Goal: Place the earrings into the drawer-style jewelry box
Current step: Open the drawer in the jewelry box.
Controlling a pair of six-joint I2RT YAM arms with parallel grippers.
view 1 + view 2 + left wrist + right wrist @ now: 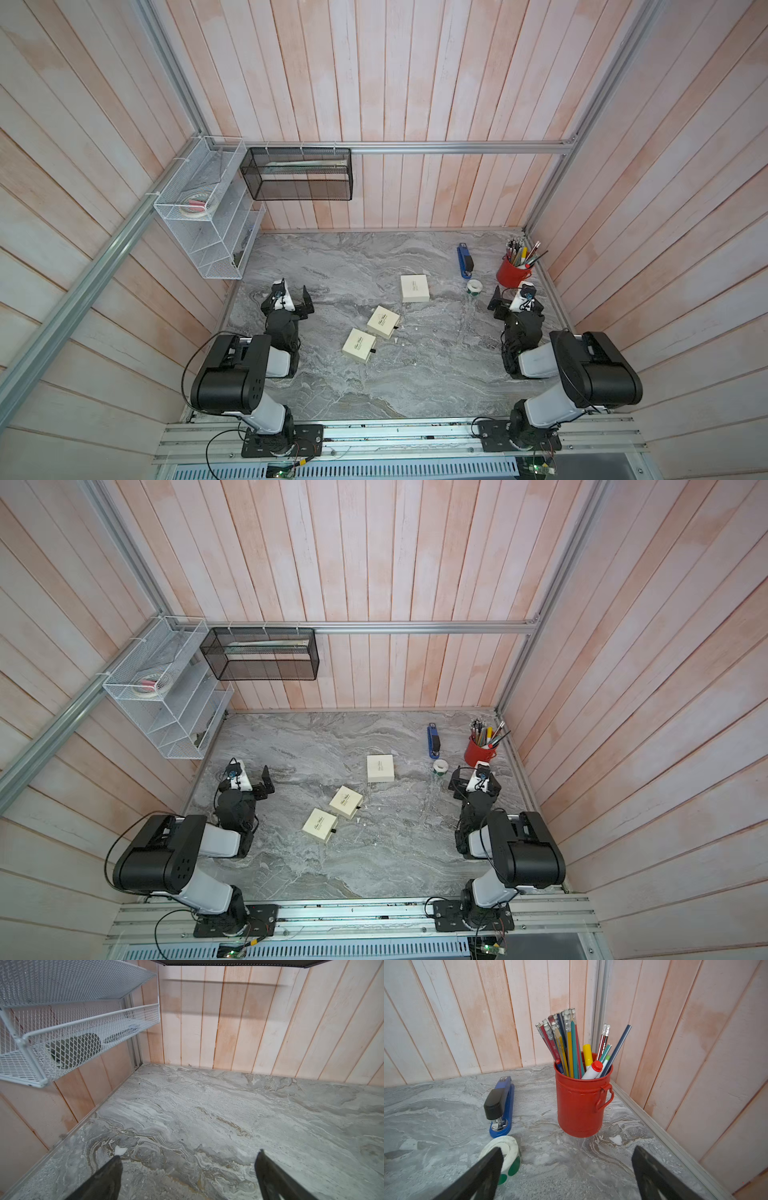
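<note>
The earrings [401,341] are seen only as tiny pale specks, one reddish, scattered on the grey marbled desk [415,382]. They are just beside the middle cream cardboard jewelry box [383,322] and the nearest cream box [359,345], each marked by a dark pull tab. A third cream box [414,288] is set farther back. The left hand [189,1157] is held wide open over bare desk near a white wire-mesh shelf [83,1022]. The right hand [566,1150] is likewise spread wide, faced toward a red metal pencil pot [581,1105], a blue stapler [501,1105] and a green-dot sticker roll [508,1151]. Both hands are kept well apart from the earrings.
</note>
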